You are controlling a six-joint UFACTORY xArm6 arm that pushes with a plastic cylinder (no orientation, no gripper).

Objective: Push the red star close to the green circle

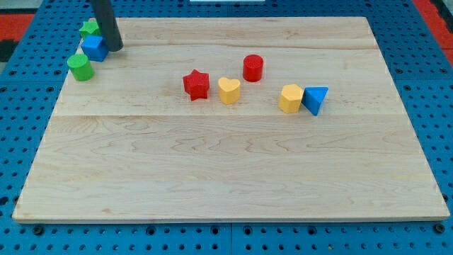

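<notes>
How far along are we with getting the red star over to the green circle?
Nothing looks done: the red star sits mid-board beside the yellow heart, far from the green circle. My tip is beside the blue cube, away from the star. The whole push remains.

star (196, 84) left of heart (228, 91), not touching

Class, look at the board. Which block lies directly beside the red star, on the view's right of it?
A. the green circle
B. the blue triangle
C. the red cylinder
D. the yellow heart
D: the yellow heart sits right next to the red star, while the green circle is far off at the view's left.
</notes>
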